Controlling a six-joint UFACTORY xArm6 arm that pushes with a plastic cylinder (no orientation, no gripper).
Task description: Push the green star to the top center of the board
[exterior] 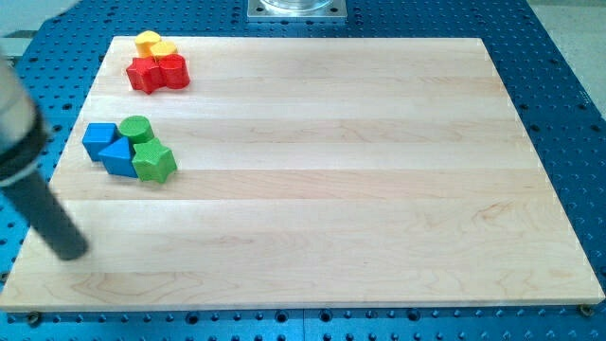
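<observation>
The green star (pixel 154 162) lies on the wooden board (pixel 322 180) at the view's left, touching a blue triangle (pixel 119 156) on its left and a green cylinder (pixel 136 130) above it. My tip (pixel 70 250) rests on the board near the lower left corner, below and to the left of the green star, well apart from it. The dark rod runs up and left out of the view.
A blue block (pixel 98 138) sits left of the green cylinder. At the top left, two yellow blocks (pixel 152 44) touch two red blocks (pixel 157 72) just below them. The robot's metal base (pixel 297 8) sits beyond the board's top edge.
</observation>
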